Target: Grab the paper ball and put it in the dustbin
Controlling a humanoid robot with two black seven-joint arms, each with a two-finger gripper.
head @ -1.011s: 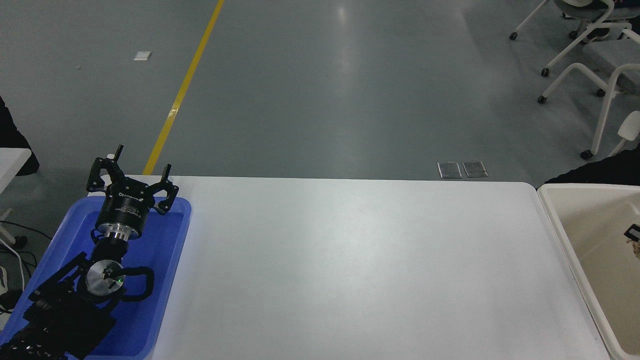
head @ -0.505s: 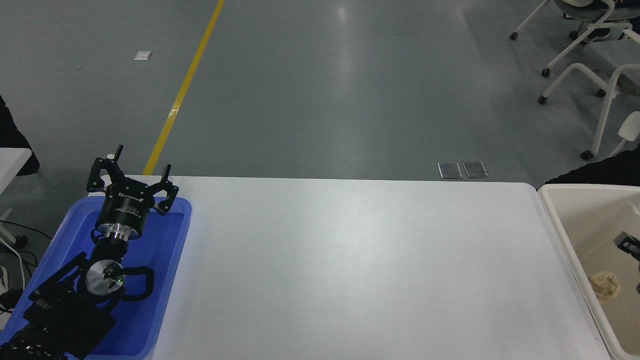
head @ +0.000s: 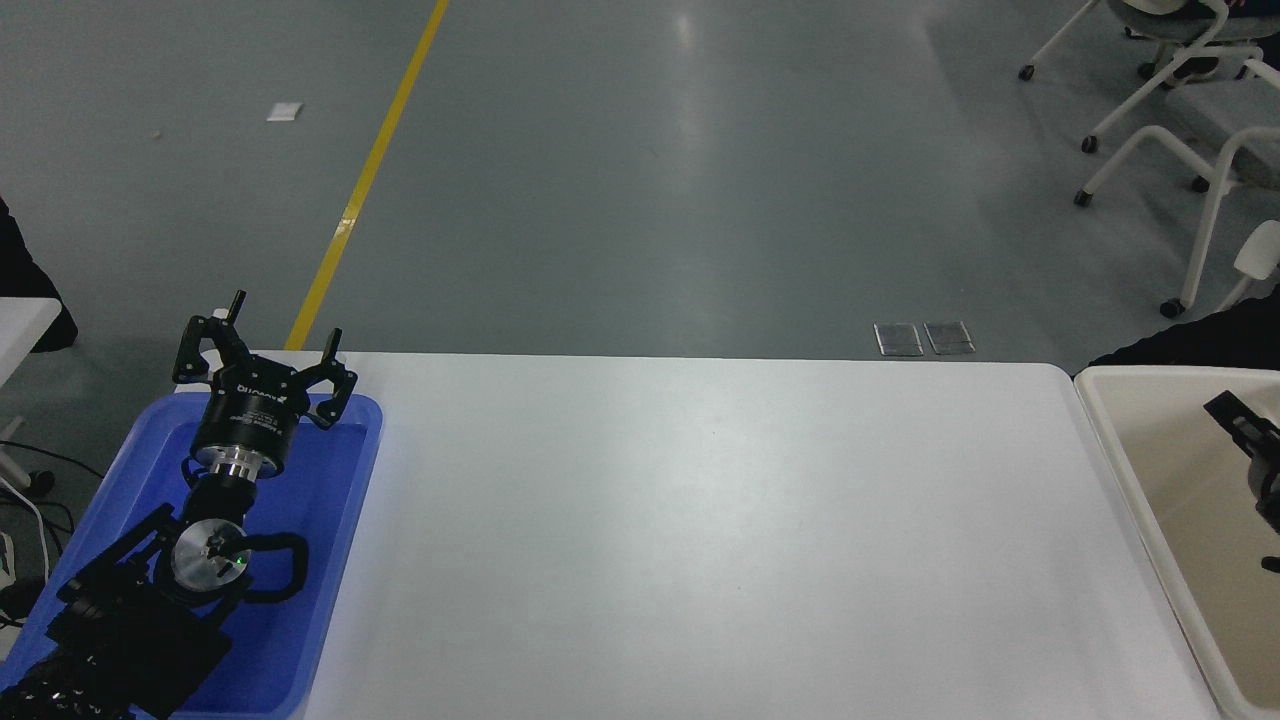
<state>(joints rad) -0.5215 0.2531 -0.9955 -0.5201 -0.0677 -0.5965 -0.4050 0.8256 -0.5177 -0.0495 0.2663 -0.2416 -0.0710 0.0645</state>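
Observation:
The cream-white dustbin (head: 1120, 470) stands at the table's right end, cut off by the picture's edge. The paper ball does not show anywhere in this view. My right gripper (head: 1252, 485) comes in at the right edge above the bin's beige inside, only partly in view, with its fingers spread apart and nothing between them. My left gripper (head: 268, 338) is parked at the lower left over the blue tray, open and empty.
The blue plastic tray (head: 340, 520) lies at the table's left end under my left arm. The white table (head: 700, 530) spans the middle. White chairs (head: 1180, 130) stand on the grey floor at the far right, and a yellow floor line (head: 370, 170) runs at the far left.
A second ago the ball was at my right gripper. Half a second ago it lay loose in the dustbin; now it is out of sight. My right gripper has risen and come further into view.

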